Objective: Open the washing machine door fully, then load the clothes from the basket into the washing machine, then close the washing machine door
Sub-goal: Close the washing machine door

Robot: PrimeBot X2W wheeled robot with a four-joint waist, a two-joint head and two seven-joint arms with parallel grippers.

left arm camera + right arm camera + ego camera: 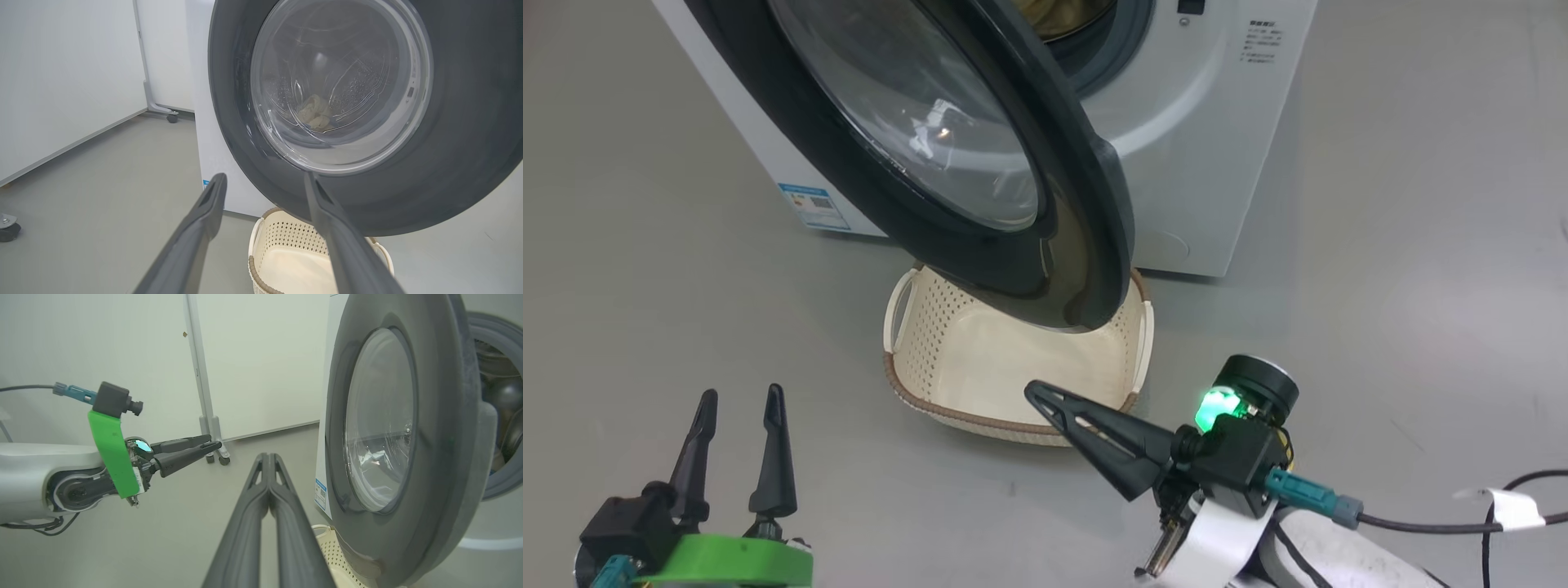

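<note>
**Markings.** The washing machine (1217, 163) carries a blue label (814, 206) at the lower corner of its front, at 10 o'clock in the head view. Printed lines (1262, 45) sit at 1 o'clock. Both are too small to read.

**Fingers.** Left gripper (741, 394), at 7 o'clock: fingers (773, 457) spread wide, holding and touching nothing. Right gripper (1033, 388), at 5 o'clock: fingers pressed together with nothing between them, pointing toward 10 o'clock, tip over the near rim of the basket (947, 412).

**Surroundings.** The door (1078, 204) stands partly open at 12 o'clock. Its lower edge overhangs the far half of the basket and it stands between both grippers and the drum (498, 396). Clothes (314, 112) lie inside the drum, seen through the glass. A cable (1462, 523) runs from the right gripper at 4 o'clock.
</note>
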